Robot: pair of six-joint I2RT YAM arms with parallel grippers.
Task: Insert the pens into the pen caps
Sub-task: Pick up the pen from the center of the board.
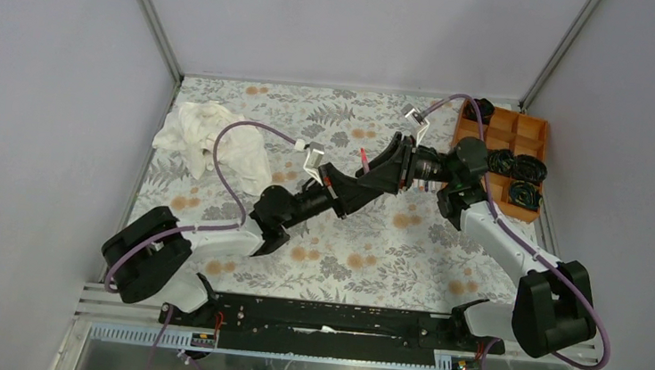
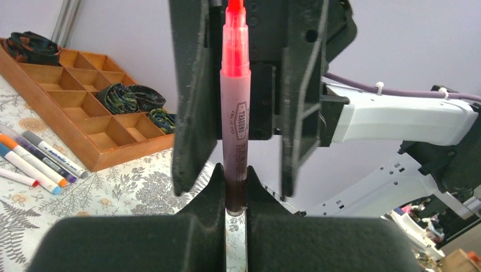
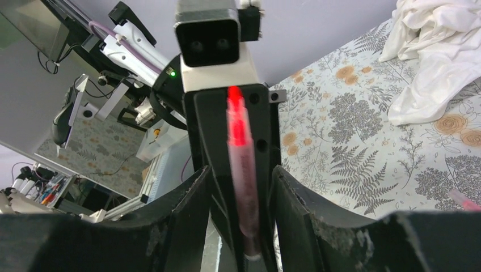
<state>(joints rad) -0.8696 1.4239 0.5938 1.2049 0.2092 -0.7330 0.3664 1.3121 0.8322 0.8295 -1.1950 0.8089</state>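
The pink-red pen [image 2: 235,113] stood up in the air over the middle of the table [image 1: 372,243], between the two arms. The left claw [image 2: 235,178] pinched its lower end tight. The right claw [image 3: 241,170] was partly open, with one finger [image 2: 190,96] on each side of the pen and a gap on both sides, so it did not touch. The pen's bright red end pointed away from the left claw. More pens [image 2: 39,156] lay side by side on the table, near a wooden tray [image 2: 133,148]. A white cloth [image 3: 431,56] lay well apart.
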